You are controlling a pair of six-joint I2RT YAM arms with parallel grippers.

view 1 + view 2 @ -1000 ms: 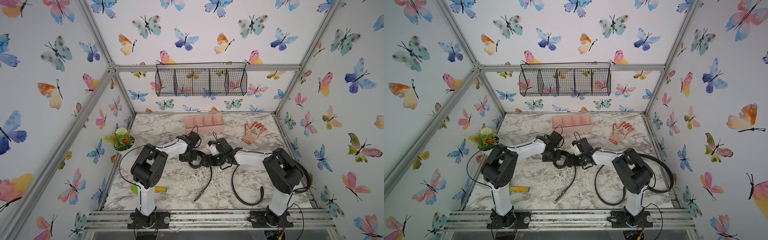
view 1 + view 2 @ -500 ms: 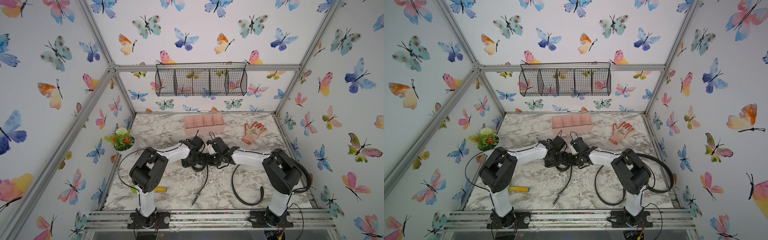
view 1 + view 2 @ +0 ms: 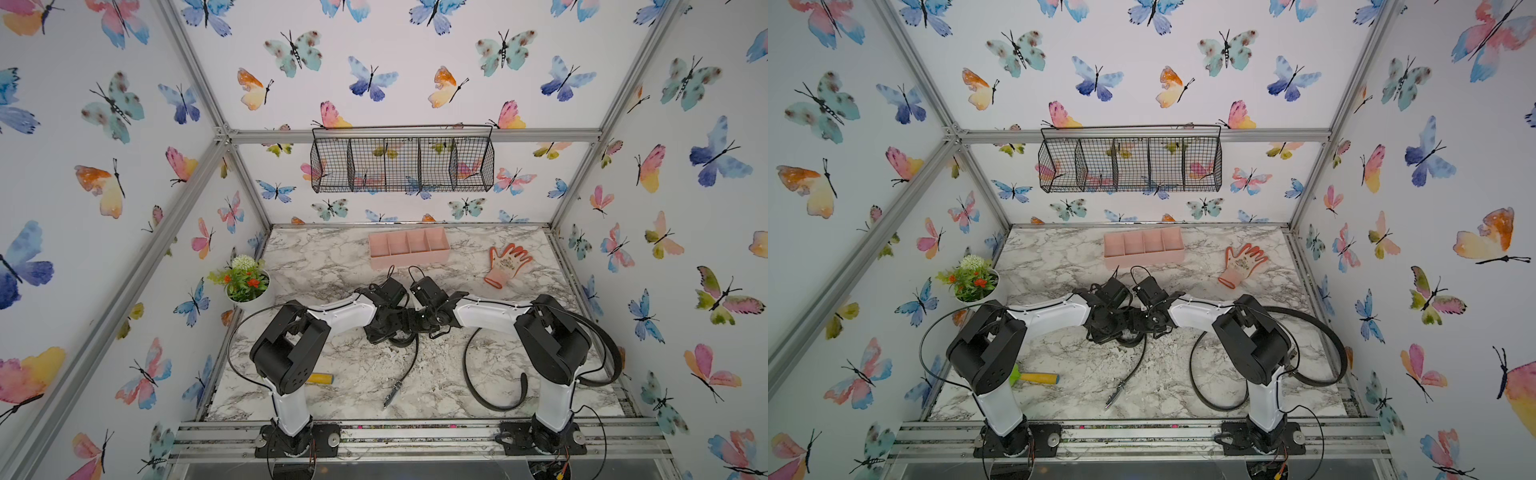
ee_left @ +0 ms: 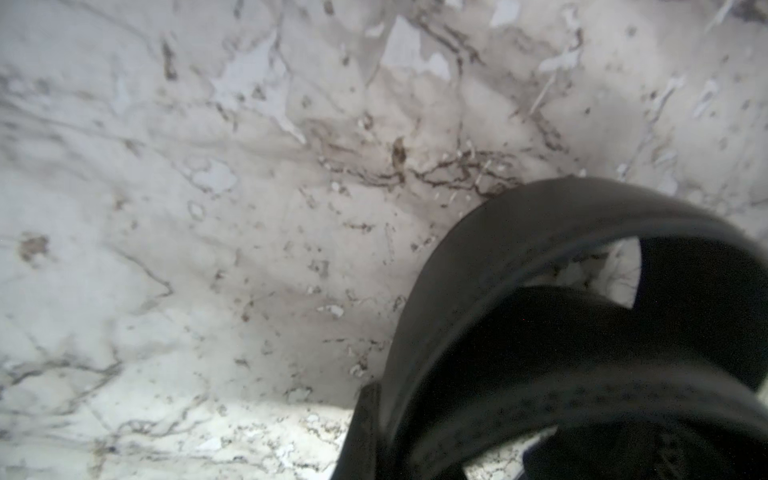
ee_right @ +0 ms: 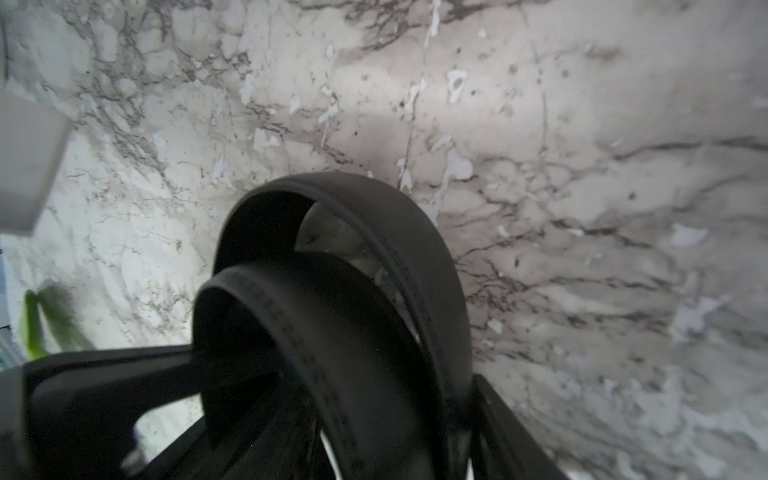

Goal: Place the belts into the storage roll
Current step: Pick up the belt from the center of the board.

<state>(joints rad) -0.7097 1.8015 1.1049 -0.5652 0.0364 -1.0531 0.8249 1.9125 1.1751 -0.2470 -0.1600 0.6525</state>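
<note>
Curving loose on the marble table beside the right arm's base, 1 belt. Mid-table, 2nd belt coiled, buckle end trailing nearward; left gripper clenched on its strap, right gripper fingers astride the coil, grip impossible to tell. Farther back, storage roll, 4 compartments, well apart from both belts, orange glove off to its right

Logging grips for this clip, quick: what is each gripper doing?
Left gripper: shut on the belt.
Right gripper: around the same belt; grip cannot be told.
</note>
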